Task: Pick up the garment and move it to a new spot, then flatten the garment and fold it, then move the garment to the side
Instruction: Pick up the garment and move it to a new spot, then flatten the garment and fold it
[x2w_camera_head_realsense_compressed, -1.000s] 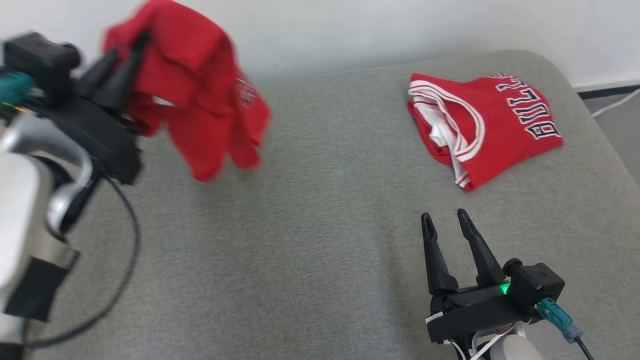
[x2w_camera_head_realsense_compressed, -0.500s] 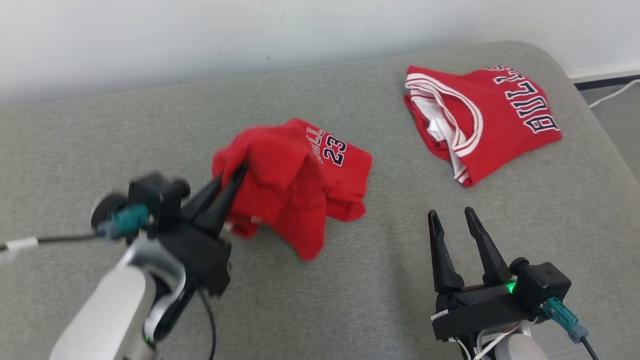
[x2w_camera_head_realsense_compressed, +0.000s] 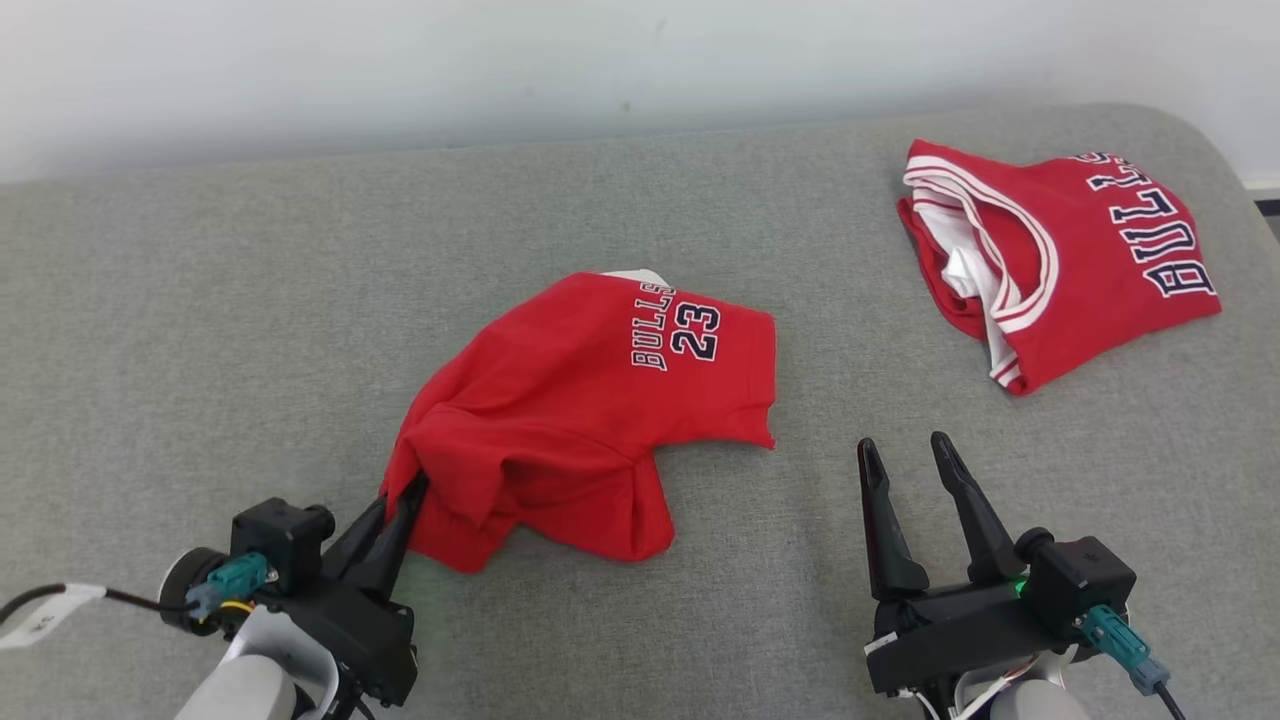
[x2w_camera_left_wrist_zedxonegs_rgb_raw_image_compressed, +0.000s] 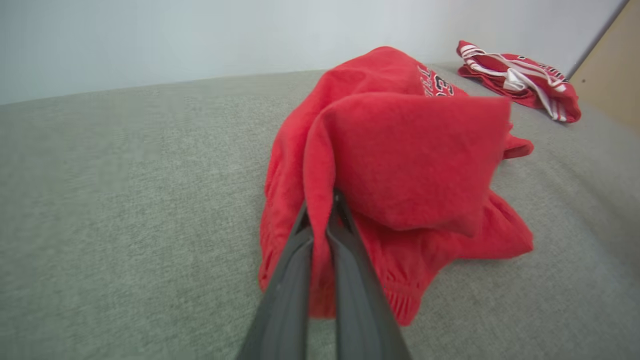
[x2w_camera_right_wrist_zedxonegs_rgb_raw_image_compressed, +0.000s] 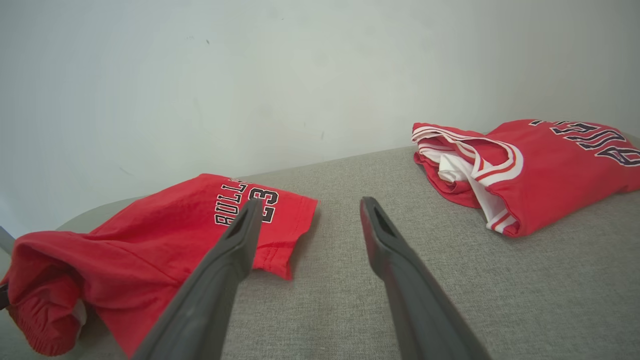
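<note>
Left gripper (x2w_camera_head_realsense_compressed: 405, 495) clamped on red Bulls shorts (x2w_camera_head_realsense_compressed: 590, 400) edge, cloth laid ahead for flattening; right gripper (x2w_camera_head_realsense_compressed: 900, 448) spread apart, free to assist.

left gripper (x2w_camera_head_realsense_compressed: 402, 495): black, two long dark fingers pressed together on a fold of the red cloth garment (x2w_camera_head_realsense_compressed: 580, 400), angled up and rightward | right gripper (x2w_camera_head_realsense_compressed: 902, 442): black, long dark fingers spread in a V, tips pointing forward
</note>
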